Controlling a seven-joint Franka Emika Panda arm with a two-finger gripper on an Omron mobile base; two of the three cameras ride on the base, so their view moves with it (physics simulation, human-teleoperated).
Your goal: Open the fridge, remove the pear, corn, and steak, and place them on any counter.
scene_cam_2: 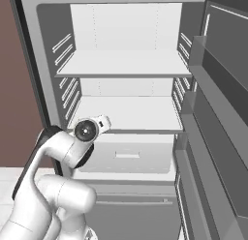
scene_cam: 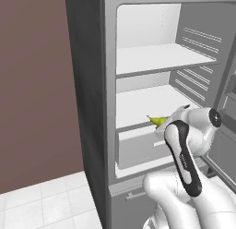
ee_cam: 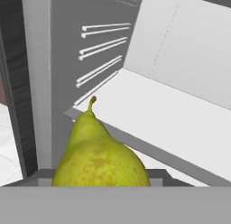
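Note:
The fridge [scene_cam: 90, 85] stands open, its white shelves bare. A yellow-green pear [scene_cam: 158, 120] pokes out of my gripper [scene_cam: 164, 125] at the front edge of the lower shelf [scene_cam: 143, 103], just left of the wrist. In the hand view the pear [ee_cam: 99, 157] sits very close, stem up, between the jaws and hiding the fingertips. The gripper is shut on it. In the right base view my hand [scene_cam_2: 99, 123] hovers in front of that shelf's left end. The corn, the steak and the counter are out of view.
The fridge door [scene_cam_2: 218, 113] stands open at the right with its bins facing inward. Below the lower shelf a closed white drawer [scene_cam_2: 127, 156] sits. A brown wall [scene_cam: 32, 85] and a white tiled floor [scene_cam: 41, 200] lie left of the fridge.

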